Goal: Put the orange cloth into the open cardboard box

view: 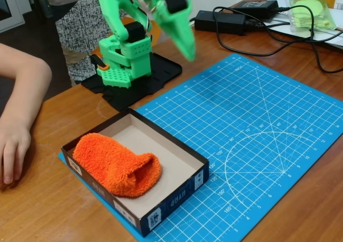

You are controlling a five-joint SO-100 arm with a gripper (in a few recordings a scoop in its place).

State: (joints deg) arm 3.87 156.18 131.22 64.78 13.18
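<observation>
The orange cloth (118,167) lies inside the open cardboard box (195,169), a soft rolled bundle spread from the box's near-left corner toward its middle, its open end facing right in the fixed view. Part of the box's pale floor shows bare beyond the cloth on the right and far sides. The box sits on the near-left corner of a blue cutting mat (252,135) that covers much of the wooden counter (48,210), its black outer wall with small white labels turned toward the camera.

Above and behind the box, the green robot arm (126,49) rises from a black base plate (155,73) at the far edge of the mat. Its hand (185,41) hangs high in the air, well apart from the box and cloth, pointing downward and blurred; nothing is seen in it, and whether its fingers are parted or together cannot be told.

A person's forearm and hand (13,148) rest on the counter at the left edge. Black power adapters and cables (252,22) lie at the far right of the counter, beside a yellow-green packet (311,12).
</observation>
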